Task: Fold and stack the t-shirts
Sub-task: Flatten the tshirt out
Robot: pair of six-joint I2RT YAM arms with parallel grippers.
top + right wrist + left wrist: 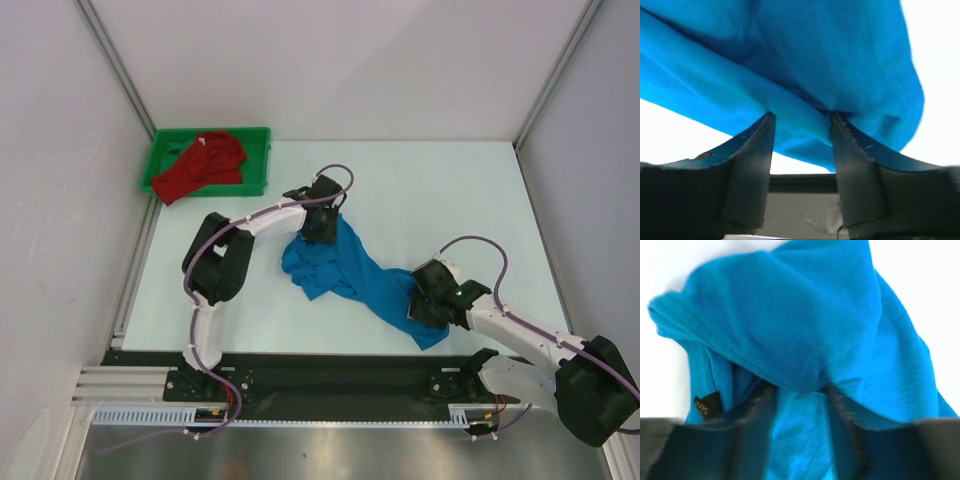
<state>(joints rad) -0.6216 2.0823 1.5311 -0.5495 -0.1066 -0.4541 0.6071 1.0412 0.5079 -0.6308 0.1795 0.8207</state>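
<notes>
The bright blue t-shirt (345, 268) lies crumpled on the table, drawn out in a band between my two grippers. My left gripper (322, 226) is closing on its far end. In the left wrist view the shirt (790, 320) drapes over the gripper (797, 388) and a black size tag (706, 404) shows. My right gripper (428, 300) is closing on the near right end. In the right wrist view a fold of the shirt (805, 50) lies between the open fingers. The red t-shirt (201, 166) lies bunched in the green tray (258, 160).
The green tray stands at the far left corner against the wall. White walls enclose the table on three sides. A black rail (330, 372) runs along the near edge, and it also shows in the right wrist view (802, 182).
</notes>
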